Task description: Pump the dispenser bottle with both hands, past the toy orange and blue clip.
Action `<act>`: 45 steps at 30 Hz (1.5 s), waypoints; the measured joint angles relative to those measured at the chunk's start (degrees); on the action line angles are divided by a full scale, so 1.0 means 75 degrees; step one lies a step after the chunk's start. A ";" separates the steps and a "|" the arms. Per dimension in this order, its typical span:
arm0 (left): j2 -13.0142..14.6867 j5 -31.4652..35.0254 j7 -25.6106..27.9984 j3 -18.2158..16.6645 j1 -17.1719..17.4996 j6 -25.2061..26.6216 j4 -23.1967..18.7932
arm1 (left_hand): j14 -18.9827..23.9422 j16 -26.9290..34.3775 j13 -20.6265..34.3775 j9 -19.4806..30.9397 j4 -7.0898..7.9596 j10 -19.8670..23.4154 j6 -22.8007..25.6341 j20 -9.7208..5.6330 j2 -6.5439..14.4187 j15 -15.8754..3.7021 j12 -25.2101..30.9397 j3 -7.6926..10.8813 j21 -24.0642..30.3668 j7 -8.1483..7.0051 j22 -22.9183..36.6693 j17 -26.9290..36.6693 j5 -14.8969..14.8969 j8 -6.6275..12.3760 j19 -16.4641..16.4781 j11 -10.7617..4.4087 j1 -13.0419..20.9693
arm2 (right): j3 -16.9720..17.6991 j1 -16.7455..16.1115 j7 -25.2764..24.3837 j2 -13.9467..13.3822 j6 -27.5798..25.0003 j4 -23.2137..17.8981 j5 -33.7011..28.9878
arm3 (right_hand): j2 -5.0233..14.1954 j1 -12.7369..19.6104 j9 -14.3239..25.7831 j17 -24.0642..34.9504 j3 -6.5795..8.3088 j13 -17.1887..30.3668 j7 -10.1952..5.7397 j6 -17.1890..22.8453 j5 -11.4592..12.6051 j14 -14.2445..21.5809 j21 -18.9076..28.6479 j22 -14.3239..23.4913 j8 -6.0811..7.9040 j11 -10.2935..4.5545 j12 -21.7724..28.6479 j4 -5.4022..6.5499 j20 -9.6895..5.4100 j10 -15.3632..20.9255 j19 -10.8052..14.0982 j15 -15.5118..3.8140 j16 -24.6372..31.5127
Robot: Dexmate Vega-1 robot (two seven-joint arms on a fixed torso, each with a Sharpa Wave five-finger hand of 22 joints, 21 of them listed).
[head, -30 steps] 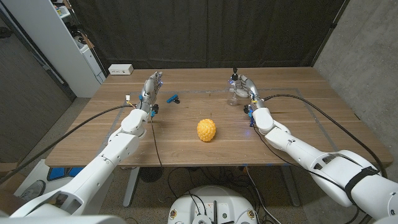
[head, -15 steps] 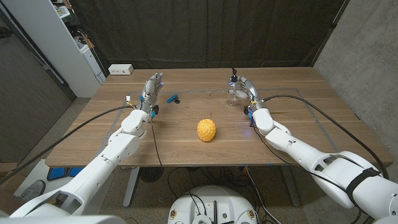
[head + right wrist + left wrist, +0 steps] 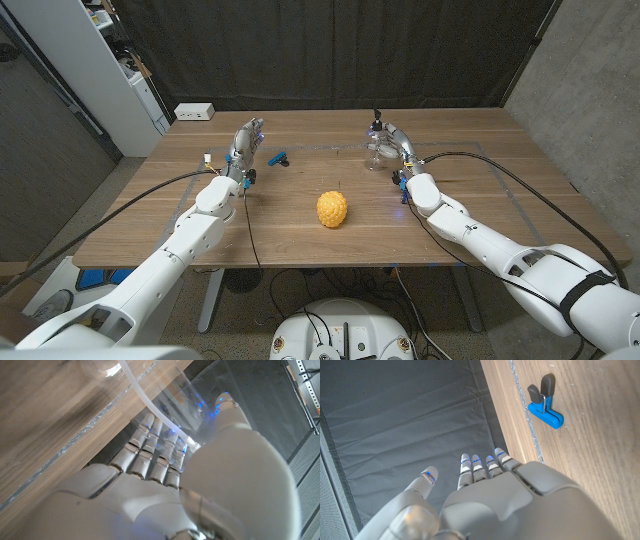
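While my right hand (image 3: 392, 140) wraps around the clear dispenser bottle (image 3: 377, 150), the bottle stands at the far side of the wooden counter (image 3: 300, 230), beyond the toy orange (image 3: 332, 209) and off to its right. In the right wrist view, my fingers (image 3: 150, 455) curl against the bottle's transparent wall, with its thin inner tube (image 3: 150, 407) running past them and blue light glinting through the plastic. The black pump head (image 3: 377, 116) rises above my hand, uncovered.

My left hand (image 3: 244, 139) is released, holding nothing, fingers straight and a little apart, raised on its edge beyond the toy orange and off to its left. The left wrist view shows those fingers (image 3: 480, 466) pointing toward the dark curtain (image 3: 420, 420) behind the counter.

The blue clip (image 3: 278, 157) with black handles lies on the counter just beside my left hand, on the side nearer the bottle, apart from my fingers. The toy orange, bumpy and yellow-orange, sits alone near the counter's middle, between my two forearms and nearer to me than both hands.
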 measured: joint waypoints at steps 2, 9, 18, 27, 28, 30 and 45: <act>-0.0006 0.0000 0.0000 0.0008 -0.0017 0.0000 0.0022 | 0.0013 0.0000 0.0000 0.0000 0.0000 0.0000 0.0000 0.0000 0.0000 0.0013 0.0000 0.0000 0.0000 0.0000 0.0000 0.0000 0.0000 0.0000 0.0000 0.0000 0.0000 | 0.0000 0.0000 0.0045 0.0000 -0.0055 0.0000 0.0019 | 0.0001 0.0000 0.0000 0.0031 -0.0003 -0.0023 0.0025 -0.0099 -0.0025 -0.0093 -0.0031 -0.0006 0.0000 0.0029 -0.0067 0.0003 0.0009 -0.0080 -0.0009 0.0008 -0.0037; -0.0033 -0.0017 -0.0074 0.0034 -0.0075 0.0001 0.0109 | 0.0041 0.0000 0.0000 0.0000 0.0012 0.0027 0.0042 0.0000 0.0001 -0.0016 0.0000 0.0012 0.0000 0.0042 0.0000 0.0000 0.0000 0.0000 0.0000 0.0027 -0.0001 | 0.0001 -0.0032 0.0151 -0.0075 -0.0223 -0.0172 0.0065 | 0.0101 -0.0100 -0.0037 0.0072 -0.0115 -0.0094 0.0044 -0.0283 -0.0054 -0.0329 -0.0062 -0.0027 -0.0115 0.0112 -0.0216 0.0053 0.0012 -0.0247 -0.0122 0.0048 -0.0126; -0.0061 -0.0032 -0.0103 0.0062 -0.0130 0.0001 0.0192 | 0.0084 0.0000 0.0000 0.0000 0.0031 0.0070 0.0041 0.0000 -0.0021 -0.0025 0.0000 0.0031 -0.0032 0.0042 0.0000 0.0000 0.0000 0.0000 0.0082 -0.0012 -0.0061 | -0.0001 -0.0052 0.0290 -0.0162 -0.0421 -0.0319 0.0093 | 0.0312 0.0051 -0.0069 0.0134 -0.0252 -0.0130 0.0082 -0.0556 -0.0140 -0.0582 -0.0154 -0.0047 -0.0231 0.0194 -0.0360 0.0064 0.0020 -0.0491 -0.0245 0.0064 -0.0201; -0.0074 -0.0035 -0.0094 0.0076 -0.0154 0.0016 0.0222 | 0.0190 0.0000 0.0000 0.0000 0.0052 0.0095 0.0124 -0.0003 -0.0020 -0.0001 0.0000 0.0053 -0.0032 0.0041 0.0000 0.0039 0.0000 0.0000 0.0140 0.0014 -0.0061 | -0.0018 -0.0056 0.0461 -0.0245 -0.0596 -0.0439 0.0104 | 0.0523 0.0161 -0.0071 0.0131 -0.0411 -0.0165 0.0125 -0.0911 -0.0287 -0.0803 -0.0269 -0.0069 -0.0408 0.0294 -0.0533 0.0073 0.0050 -0.0781 -0.0433 0.0064 -0.0269; -0.0076 -0.0035 -0.0094 0.0077 -0.0156 0.0016 0.0225 | 0.0190 0.0000 0.0000 0.0000 0.0053 0.0095 0.0124 -0.0002 -0.0020 -0.0001 0.0000 0.0053 -0.0032 0.0041 0.0000 0.0039 0.0000 0.0000 0.0140 0.0014 -0.0061 | -0.0018 -0.0056 0.0479 -0.0245 -0.0619 -0.0439 0.0107 | 0.0523 0.0161 -0.0071 0.0139 -0.0423 -0.0165 0.0139 -0.0923 -0.0287 -0.0851 -0.0287 -0.0074 -0.0409 0.0285 -0.0543 0.0062 0.0052 -0.0829 -0.0435 0.0063 -0.0295; -0.0079 -0.0038 -0.0084 0.0078 -0.0159 0.0043 0.0233 | 0.0190 0.0000 0.0000 0.0000 0.0052 0.0095 0.0124 -0.0027 -0.0020 -0.0002 0.0000 0.0053 -0.0032 0.0041 0.0000 0.0039 0.0000 0.0000 0.0165 0.0014 -0.0061 | -0.0025 -0.0058 0.0530 -0.0288 -0.0673 -0.0520 0.0117 | 0.0523 0.0161 -0.0102 0.0142 -0.0463 -0.0193 0.0166 -0.0951 -0.0313 -0.0856 -0.0323 -0.0074 -0.0449 0.0312 -0.0586 0.0086 0.0078 -0.0882 -0.0461 0.0066 -0.0296; -0.0116 -0.0045 -0.0042 0.0093 -0.0183 0.0055 0.0292 | 0.0260 0.0000 0.0000 0.0000 0.0073 0.0136 0.0155 -0.0001 -0.0051 -0.0013 0.0000 0.0073 -0.0032 0.0072 0.0000 0.0038 0.0000 0.0000 0.0191 0.0055 -0.0091 | -0.0075 -0.0009 0.0889 -0.0390 -0.0864 -0.0593 0.0156 | 0.0668 0.0103 -0.0107 0.0141 -0.0621 -0.0229 0.0258 -0.1430 -0.0464 -0.1288 -0.0539 -0.0080 -0.0679 0.0546 -0.0834 0.0053 0.0364 -0.1305 -0.0747 0.0069 -0.0427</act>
